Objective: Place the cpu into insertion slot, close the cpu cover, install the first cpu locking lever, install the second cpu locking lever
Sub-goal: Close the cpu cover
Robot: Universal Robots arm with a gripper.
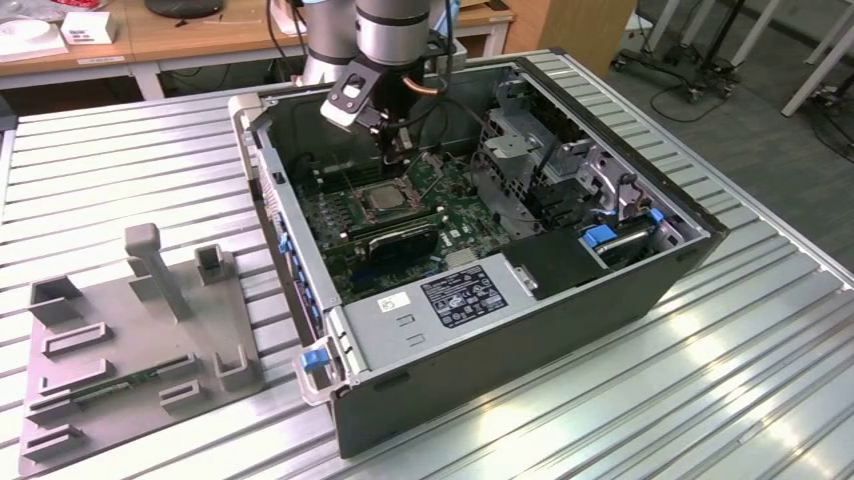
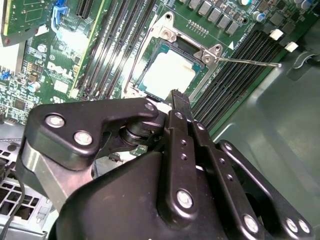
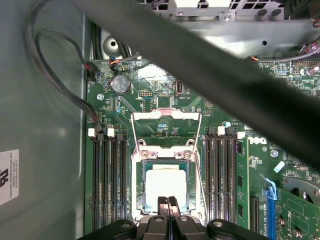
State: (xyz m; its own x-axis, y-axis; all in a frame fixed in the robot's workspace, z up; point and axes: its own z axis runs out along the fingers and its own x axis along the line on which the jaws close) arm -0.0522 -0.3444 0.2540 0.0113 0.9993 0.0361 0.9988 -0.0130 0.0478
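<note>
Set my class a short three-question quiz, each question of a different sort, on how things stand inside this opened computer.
1. True or false: the cpu sits on the green board inside the computer case.
2. The gripper is nearest to: A the cpu, B the grey fixture beside the case, C the blue latch.
3. Fill in: in the first wrist view, long black memory slots run along ___ sides of the cpu.
Key: 1 true; 2 A; 3 both.

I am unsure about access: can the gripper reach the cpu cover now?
Probably yes. The gripper hangs at the cpu, and the open cover lies just beyond it. In the first wrist view nothing stands between them.
</note>
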